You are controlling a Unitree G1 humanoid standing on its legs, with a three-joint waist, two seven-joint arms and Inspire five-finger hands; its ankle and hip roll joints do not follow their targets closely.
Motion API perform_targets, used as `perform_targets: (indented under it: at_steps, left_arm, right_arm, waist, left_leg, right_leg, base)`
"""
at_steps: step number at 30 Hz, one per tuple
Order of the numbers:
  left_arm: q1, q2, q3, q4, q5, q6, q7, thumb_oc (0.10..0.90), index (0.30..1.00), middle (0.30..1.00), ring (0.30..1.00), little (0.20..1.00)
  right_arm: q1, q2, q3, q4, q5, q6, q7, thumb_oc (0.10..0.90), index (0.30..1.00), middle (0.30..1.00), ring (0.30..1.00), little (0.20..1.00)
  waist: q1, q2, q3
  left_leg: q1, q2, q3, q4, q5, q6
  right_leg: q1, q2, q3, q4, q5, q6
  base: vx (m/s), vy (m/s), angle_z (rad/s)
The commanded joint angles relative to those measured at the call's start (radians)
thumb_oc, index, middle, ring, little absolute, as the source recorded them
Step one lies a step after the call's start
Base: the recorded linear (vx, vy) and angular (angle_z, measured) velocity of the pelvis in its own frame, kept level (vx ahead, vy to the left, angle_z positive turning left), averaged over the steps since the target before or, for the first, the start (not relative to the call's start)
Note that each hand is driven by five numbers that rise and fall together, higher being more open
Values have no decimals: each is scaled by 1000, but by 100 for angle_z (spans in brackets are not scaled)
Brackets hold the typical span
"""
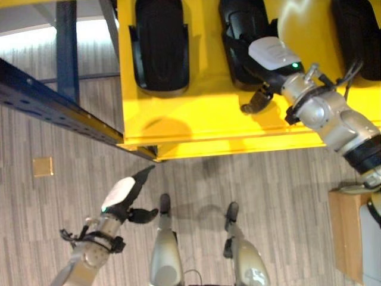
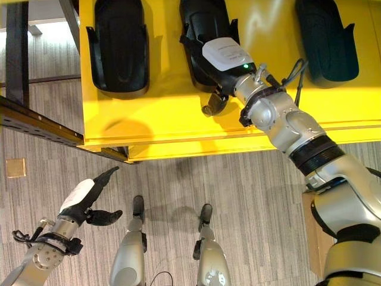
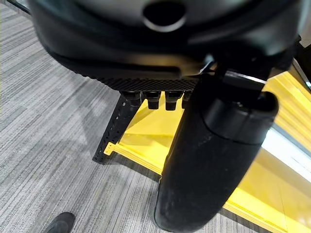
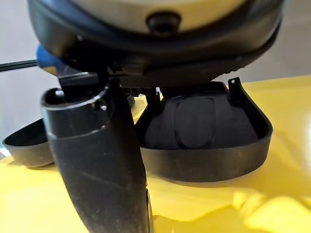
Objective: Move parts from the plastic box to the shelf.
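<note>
Three black moulded parts lie in a row on the yellow shelf (image 1: 196, 122): one at the left (image 1: 159, 44), one in the middle (image 2: 199, 30) and one at the right (image 2: 324, 39). My right hand (image 2: 226, 53) reaches over the near end of the middle part (image 4: 204, 131), fingers straight above it and thumb (image 2: 214, 104) hanging free over the bare shelf. The part rests flat on the shelf. Low at the left, over the floor, my left hand (image 1: 122, 193) is open and holds nothing, its thumb (image 3: 214, 160) spread out.
A dark blue rack beam (image 1: 53, 107) runs diagonally under the shelf's left corner. A brown cardboard box (image 1: 345, 232) stands at the right edge. A small tan square (image 1: 43, 166) lies on the grey striped floor.
</note>
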Motion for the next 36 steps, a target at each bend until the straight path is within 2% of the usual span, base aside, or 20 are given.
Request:
perform_targets:
  at_steps: [1,12,36]
  left_arm:
    - [34,20,50,-106,-51,-41,69,900,1000,1000,1000,1000]
    - [29,7,45,-102,-41,-42,87,900,1000,1000,1000,1000]
    - [43,-1,51,-94,-29,-37,90,900,1000,1000,1000,1000]
  right_arm:
    - [-150,-51,24,131,-56,58,-81,900,1000,1000,1000,1000]
    - [-127,-55,-8,186,-94,78,-117,900,1000,1000,1000,1000]
    - [-85,-83,-12,254,-163,101,-118,900,1000,1000,1000,1000]
  waist:
    - [8,-24,-5]
    - [4,-14,-5]
    - [2,-5,-5]
  left_leg:
    - [41,-53,22,-31,3,80]
    - [25,-56,21,-26,2,81]
    - [-12,-60,16,-22,3,82]
  right_leg:
    - [-99,2,47,180,-48,-32]
    - [-121,1,49,191,-51,-33]
    - [-163,-1,50,202,-50,-32]
  base:
    - [0,0,0]
    - [0,0,0]
    - [0,0,0]
